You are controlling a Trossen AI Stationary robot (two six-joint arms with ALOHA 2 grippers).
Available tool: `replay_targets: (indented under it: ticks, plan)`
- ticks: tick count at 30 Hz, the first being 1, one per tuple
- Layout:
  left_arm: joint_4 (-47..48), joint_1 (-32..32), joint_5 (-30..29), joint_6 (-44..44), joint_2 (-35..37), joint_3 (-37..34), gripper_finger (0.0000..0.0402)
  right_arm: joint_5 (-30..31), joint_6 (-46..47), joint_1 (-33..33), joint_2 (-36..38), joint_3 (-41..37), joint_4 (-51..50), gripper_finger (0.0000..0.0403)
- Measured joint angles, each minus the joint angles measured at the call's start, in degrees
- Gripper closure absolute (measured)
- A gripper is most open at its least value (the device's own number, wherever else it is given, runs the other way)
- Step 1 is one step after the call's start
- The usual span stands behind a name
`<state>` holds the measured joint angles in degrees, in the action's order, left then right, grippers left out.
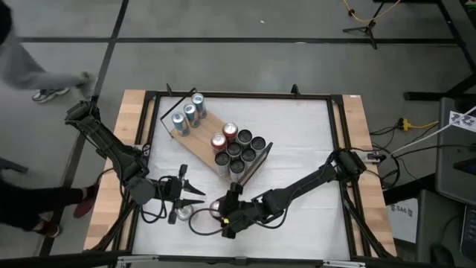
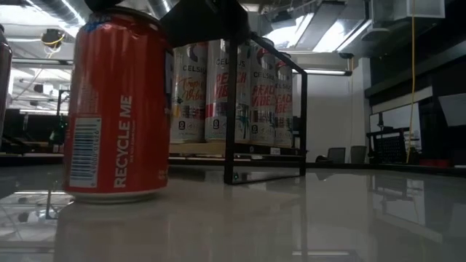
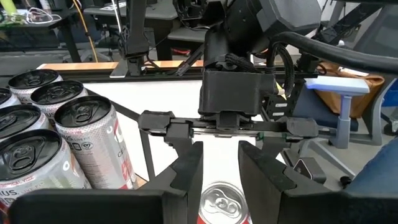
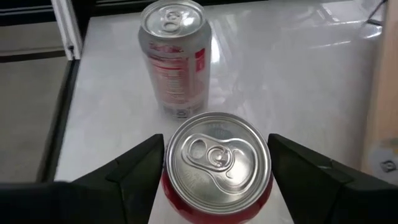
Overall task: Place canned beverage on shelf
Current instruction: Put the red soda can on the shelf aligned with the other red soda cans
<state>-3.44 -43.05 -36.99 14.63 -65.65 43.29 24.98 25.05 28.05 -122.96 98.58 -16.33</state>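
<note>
A red can (image 4: 217, 155) stands upright on the white tabletop near the front edge, seen large in the low view (image 2: 116, 102). My right gripper (image 1: 223, 212) is part open over its top. My left gripper (image 1: 198, 193) hovers just left of it, nearly closed, its fingers pointing at the can. The shelf (image 1: 208, 141), a light-wood board on a black wire frame, sits askew mid-table. It carries three silver cans (image 1: 187, 115) at its far end, two red-topped cans (image 1: 223, 138) and several dark-topped cans (image 1: 242, 152). My right gripper hovers at the red can's top, with one finger (image 4: 137, 171) on each side. The fingers slant down from the table's right. The can stays upright with its base (image 2: 116, 195) on the table.
A silver can with red print (image 4: 174, 56) stands on the table a little left of the red one (image 1: 178, 215). Bare white tabletop (image 1: 297, 134) lies right of the shelf. A person (image 1: 22, 59) stands beyond the table's far left corner.
</note>
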Motion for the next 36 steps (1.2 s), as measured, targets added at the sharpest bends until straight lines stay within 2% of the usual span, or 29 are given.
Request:
replay_targets:
  ticks: [26,36]
  plan:
    - [-0.1,0.4,0.4,0.2,0.0,0.0,0.0308,-0.6,0.0,0.0,0.0,0.0,0.3,0.0123]
    - [0.0,0.4,-2.5,-1.5,0.0,0.0,0.0308,-0.6,0.0,0.0,0.1,0.0,0.3,0.0123]
